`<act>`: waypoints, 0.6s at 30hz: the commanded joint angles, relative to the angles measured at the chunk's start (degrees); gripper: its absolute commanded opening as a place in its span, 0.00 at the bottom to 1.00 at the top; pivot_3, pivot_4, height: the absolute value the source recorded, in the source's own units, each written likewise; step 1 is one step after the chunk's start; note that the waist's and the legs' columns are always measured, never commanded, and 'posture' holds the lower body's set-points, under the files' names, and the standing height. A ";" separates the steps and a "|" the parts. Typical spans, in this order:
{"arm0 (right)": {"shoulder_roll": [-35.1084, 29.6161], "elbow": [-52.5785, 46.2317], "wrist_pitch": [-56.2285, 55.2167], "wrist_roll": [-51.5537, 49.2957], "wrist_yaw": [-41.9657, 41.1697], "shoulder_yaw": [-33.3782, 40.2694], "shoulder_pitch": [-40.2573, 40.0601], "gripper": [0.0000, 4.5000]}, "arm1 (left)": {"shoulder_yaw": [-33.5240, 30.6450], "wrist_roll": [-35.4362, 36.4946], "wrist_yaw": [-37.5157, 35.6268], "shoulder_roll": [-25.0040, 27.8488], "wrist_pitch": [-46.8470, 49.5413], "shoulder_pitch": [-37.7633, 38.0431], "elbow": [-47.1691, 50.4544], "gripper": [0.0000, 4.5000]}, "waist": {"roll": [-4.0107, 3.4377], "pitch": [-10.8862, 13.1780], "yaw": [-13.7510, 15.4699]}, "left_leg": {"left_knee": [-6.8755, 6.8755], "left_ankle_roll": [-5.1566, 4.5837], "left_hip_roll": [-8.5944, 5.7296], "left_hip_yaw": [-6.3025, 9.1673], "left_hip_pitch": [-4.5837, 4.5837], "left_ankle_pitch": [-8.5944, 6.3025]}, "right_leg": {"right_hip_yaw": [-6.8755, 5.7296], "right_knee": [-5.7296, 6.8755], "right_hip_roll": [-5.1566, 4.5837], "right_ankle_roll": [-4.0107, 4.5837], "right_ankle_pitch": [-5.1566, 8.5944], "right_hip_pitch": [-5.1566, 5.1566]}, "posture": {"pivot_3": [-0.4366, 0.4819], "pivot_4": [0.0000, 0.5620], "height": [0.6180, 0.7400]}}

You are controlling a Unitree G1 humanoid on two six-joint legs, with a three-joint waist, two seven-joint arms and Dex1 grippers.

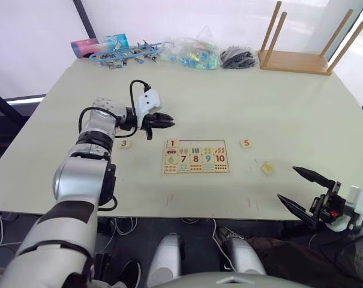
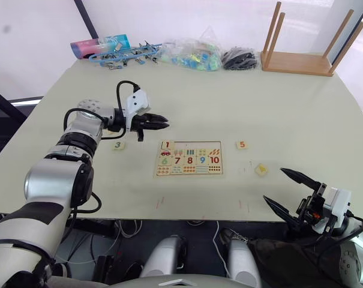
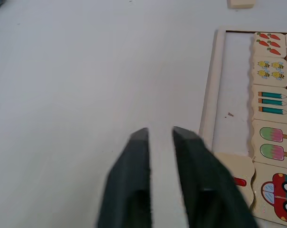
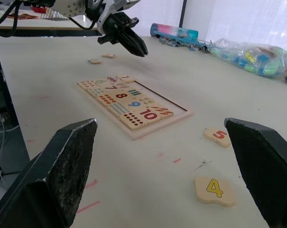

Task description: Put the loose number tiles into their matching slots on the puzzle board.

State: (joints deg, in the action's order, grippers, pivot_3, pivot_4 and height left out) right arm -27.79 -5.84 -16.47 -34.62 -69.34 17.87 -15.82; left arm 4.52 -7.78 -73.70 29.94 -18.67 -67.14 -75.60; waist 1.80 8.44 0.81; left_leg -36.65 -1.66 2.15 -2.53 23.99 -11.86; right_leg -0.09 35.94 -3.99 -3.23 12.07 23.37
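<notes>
While the 1 tile [image 1: 171,144] sits in the board's [image 1: 196,156] corner slot, tiles 3 [image 1: 124,143], 5 [image 1: 246,143] and 4 [image 4: 214,190] lie loose on the table [image 1: 277,102]. Left gripper [image 1: 166,122] is nearly closed and empty; right gripper [image 1: 301,189] is spread wide at the near edge.

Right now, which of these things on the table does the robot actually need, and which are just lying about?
Needed:
puzzle board
tile 1, already in its slot
loose tiles 3, 4, 5

Lying about:
wooden rack
bag of coloured pieces
black bundle
blue clips
</notes>
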 commanded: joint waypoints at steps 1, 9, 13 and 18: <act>-0.28 -1.56 -0.72 -0.60 0.23 0.37 0.09 1.00 | 0.13 -0.65 -1.58 0.33 -1.81 -0.05 0.22 0.01 | 0.00 0.00 0.01 | 0.00 0.00 0.00 0.00 0.00 0.00 | 0.00 0.00 0.00 0.00 0.00 0.00 | 0.48 0.27 1.00; -0.18 -1.81 -1.03 -0.34 0.47 0.54 -0.47 1.00 | 1.57 -2.26 -6.02 -1.82 -3.24 0.87 0.42 0.01 | 0.00 0.00 0.03 | -0.03 0.00 0.00 0.00 0.00 0.00 | 0.00 0.00 0.00 0.02 0.00 -0.01 | 0.48 0.27 1.00; -0.11 -2.00 -1.17 -0.22 0.63 0.59 -0.74 1.00 | 2.40 -3.15 -6.36 -2.45 -3.44 0.92 0.41 0.01 | 0.00 0.00 -0.01 | -0.04 0.00 0.00 0.00 0.00 0.00 | 0.00 0.00 0.00 0.02 0.00 -0.01 | 0.48 0.27 1.00; -0.05 -2.10 -1.31 -0.21 0.84 0.49 -0.90 1.00 | 2.89 -3.81 -6.15 -2.97 -3.55 1.10 0.36 0.01 | 0.00 0.00 -0.01 | -0.04 0.00 0.00 0.00 0.00 0.00 | 0.00 0.00 0.00 0.02 0.00 -0.01 | 0.48 0.27 1.00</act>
State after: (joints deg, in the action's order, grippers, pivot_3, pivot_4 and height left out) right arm -27.76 -5.96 -16.55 -34.26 -68.62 17.87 -16.63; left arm 7.28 -11.45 -79.79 27.10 -21.49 -65.78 -75.60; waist 1.80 8.44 0.80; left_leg -36.69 -1.66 2.15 -2.53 24.00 -11.86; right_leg -0.09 35.94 -3.99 -3.21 12.08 23.36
